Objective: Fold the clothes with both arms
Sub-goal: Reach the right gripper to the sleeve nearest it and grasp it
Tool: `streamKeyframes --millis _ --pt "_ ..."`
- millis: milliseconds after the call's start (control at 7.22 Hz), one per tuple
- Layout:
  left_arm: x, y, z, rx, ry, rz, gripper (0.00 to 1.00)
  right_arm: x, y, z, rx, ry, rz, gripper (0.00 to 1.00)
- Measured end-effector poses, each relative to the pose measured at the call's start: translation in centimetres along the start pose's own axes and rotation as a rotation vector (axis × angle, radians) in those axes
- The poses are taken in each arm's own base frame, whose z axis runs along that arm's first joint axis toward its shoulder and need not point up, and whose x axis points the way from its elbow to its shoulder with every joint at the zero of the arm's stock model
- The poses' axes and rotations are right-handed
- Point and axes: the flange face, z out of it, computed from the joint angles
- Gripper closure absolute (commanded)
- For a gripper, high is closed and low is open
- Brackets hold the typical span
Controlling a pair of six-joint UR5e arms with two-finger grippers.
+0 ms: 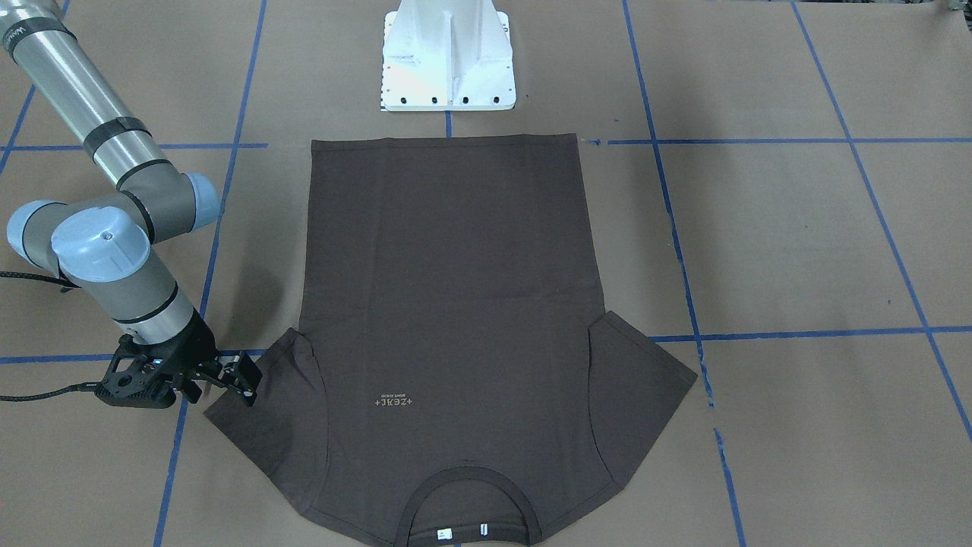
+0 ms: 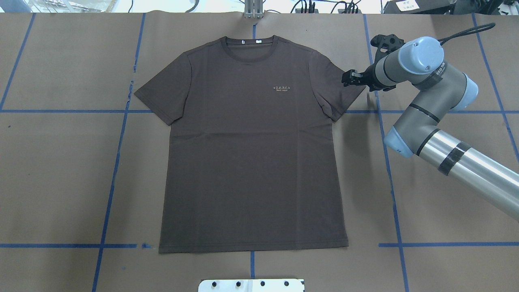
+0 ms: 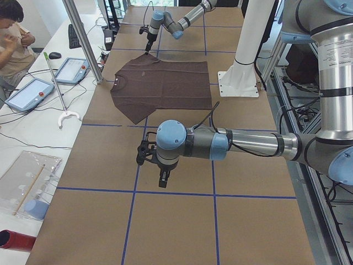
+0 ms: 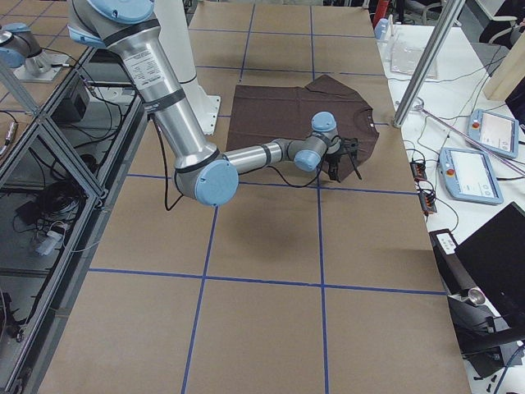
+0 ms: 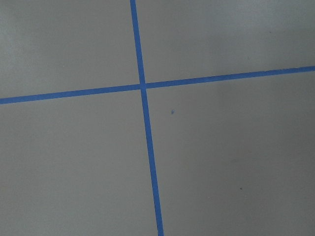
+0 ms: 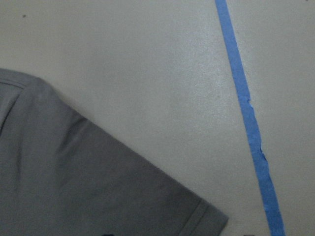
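T-shirt [image 2: 251,154] flat, no fold made. Right gripper [image 2: 351,79] at shirt's 2 o'clock, over sleeve tip, jaws apparently apart, empty. Left gripper [image 3: 161,175] well off cloth, jaw state indeterminate. All folds remain.

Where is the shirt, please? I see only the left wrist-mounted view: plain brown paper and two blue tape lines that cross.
Observer: The dark brown short-sleeved T-shirt lies flat and unfolded, well apart from the left gripper, which hangs over bare brown paper.
Operator: Where is the other arm?
Observer: The right gripper is at the outer tip of the shirt's sleeve on the robot's right side.
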Motion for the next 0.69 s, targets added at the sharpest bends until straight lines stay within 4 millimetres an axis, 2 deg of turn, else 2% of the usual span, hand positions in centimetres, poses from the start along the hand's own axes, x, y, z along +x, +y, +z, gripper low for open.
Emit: streamKeyframes --millis 277,415,554,692 --pt "-0.08 0.14 0.08 -0.002 0.001 -0.002 0.0 0.6 -0.06 0.57 0.003 0.016 0.004 0.37" --pt "-0.18 0.2 0.17 -0.004 0.001 -0.006 0.0 0.81 -0.1 0.75 0.007 0.023 0.005 0.55" --pt "-0.28 0.24 0.26 -0.006 0.002 -0.011 0.0 1.0 -0.14 0.91 0.01 0.029 0.007 0.83" --pt "-0.34 0.26 0.31 -0.007 0.002 -0.015 0.0 1.13 -0.18 1.01 0.012 0.034 0.008 1.0"
